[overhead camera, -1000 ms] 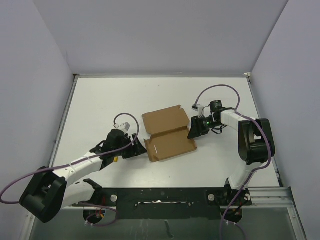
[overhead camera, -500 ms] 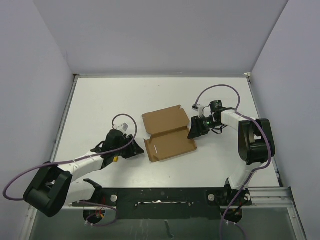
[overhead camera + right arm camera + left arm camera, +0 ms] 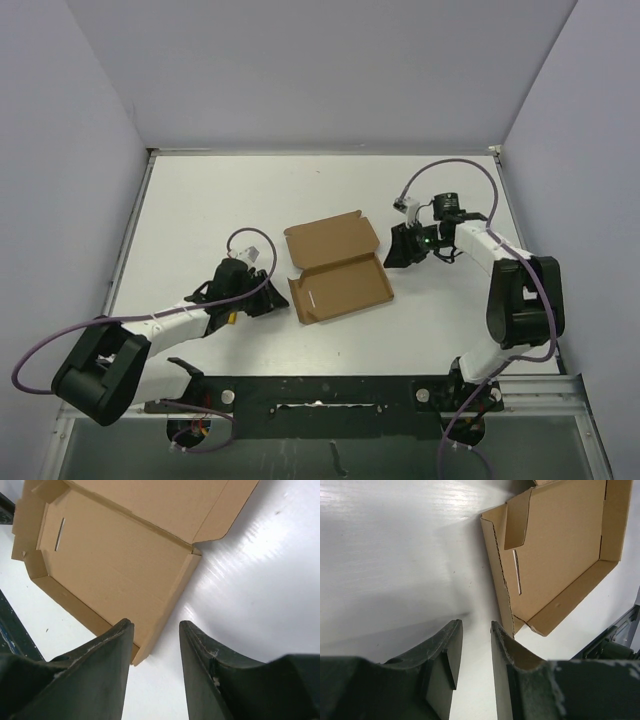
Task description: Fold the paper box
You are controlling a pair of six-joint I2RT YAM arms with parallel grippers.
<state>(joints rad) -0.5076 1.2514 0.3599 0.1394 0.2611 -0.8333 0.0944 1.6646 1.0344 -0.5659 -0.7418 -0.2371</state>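
Since the box [image 3: 338, 275] sits in the middle of the table [image 3: 200, 210] with its lid [image 3: 325, 238] thrown open toward the far side, I'd steady one side wall squarely before tipping anything. My left gripper [image 3: 476, 625] lies low just beside the box's left edge, arm stretched forward, jaws narrowly apart and empty. My right gripper [image 3: 156, 624] hovers just off the right edge, parted, holding nothing.

A white surface [image 3: 210, 210] is enclosed by pale walls [image 3: 320, 70]; a black rail [image 3: 330, 392] is fixed at its near edge.
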